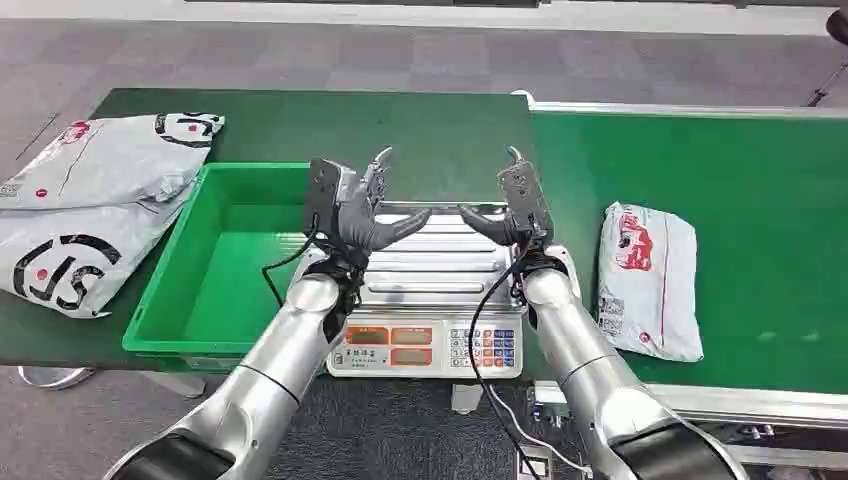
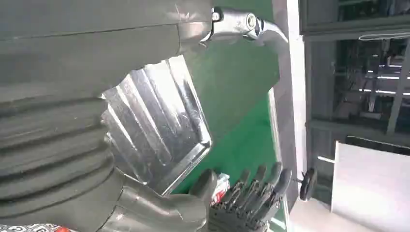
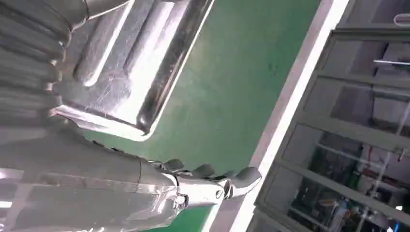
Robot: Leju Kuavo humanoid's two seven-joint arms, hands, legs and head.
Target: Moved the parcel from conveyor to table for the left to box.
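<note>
- Silver arms come up from the near edge, and both hands hover over the scale [image 1: 430,262]: left hand [image 1: 352,205] with fingers spread and nothing in it, right hand [image 1: 515,205] likewise spread and holding nothing.
- Parcel [image 1: 648,278] lies flat on the green conveyor [image 1: 760,200], near its front edge, just beside the right arm and apart from the right hand.
- My read: the move hasn't started. Nothing is lifted, so the grasp, the carry across to the table and the boxing on the left all remain.
- That parcel is a soft, grey plastic mailer, wrinkled and slightly puffed, with red print and a label; it looks likely to sag when picked up.
- Scale has a shiny ribbed steel pan with raised rims, scratched in the wrist views, over a pale keypad front.
- Green bin [image 1: 215,265] sits at the table's front-left, smooth hard plastic with straight walls.
- Two more grey mailers [image 1: 95,205] with black and red print are slumped at the table's left edge, one touching the bin's rim.
- Table [image 1: 400,125] is dark matte green; the conveyor is brighter green with pale metal rails.
</note>
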